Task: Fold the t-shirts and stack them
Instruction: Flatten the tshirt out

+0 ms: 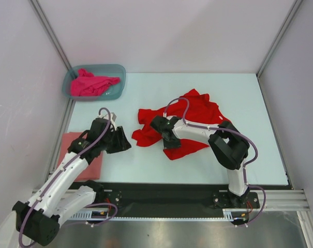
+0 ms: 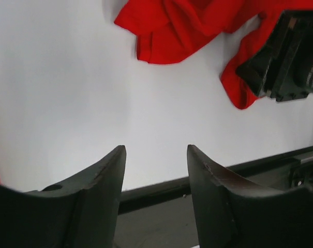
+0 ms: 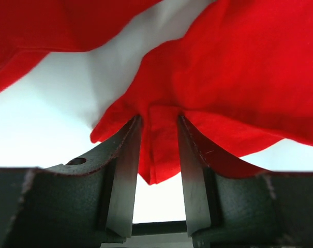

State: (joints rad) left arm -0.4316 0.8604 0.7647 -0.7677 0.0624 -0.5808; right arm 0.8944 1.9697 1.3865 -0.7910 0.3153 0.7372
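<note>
Left hand [image 1: 122,142]: open, with nothing between its fingers [image 2: 102,178] and only the bare surface [image 1: 146,165] below.
Right hand [image 1: 168,139]: down on the cloth, with one finger [image 3: 126,155] on each side of a raised fold. The fold fills the gap between them, but I cannot tell whether it is truly pinched.
Red t-shirt [image 1: 197,111]: crumpled and not yet folded. It lies under the right hand and spreads mostly beyond it. One rumpled edge lies just ahead of the left hand, not touching it.
Salmon-pink t-shirt [image 1: 71,140]: flat on the surface, behind and to the outer side of the left hand, partly under that arm (it looks folded already).
Magenta t-shirt [image 1: 89,84]: bunched in the tub [image 1: 120,85], well beyond the left hand.
Step, as I judge it: getting hold of the red shirt to spread it flat.
Risk, slipping: only a narrow fold sits between the right fingers, so a lift could pull it free.
Risk, bundling: the fold may hold more than one layer. If so, the shirt would come up as a lump instead of opening out.
Risk, collision: the two hands are near each other, so a reach by the left for the nearby edge could knock the right.
Risk, dragging: a sideways pull towards the left hand could sweep loose cloth onto the salmon-pink shirt and rumple it.
</note>
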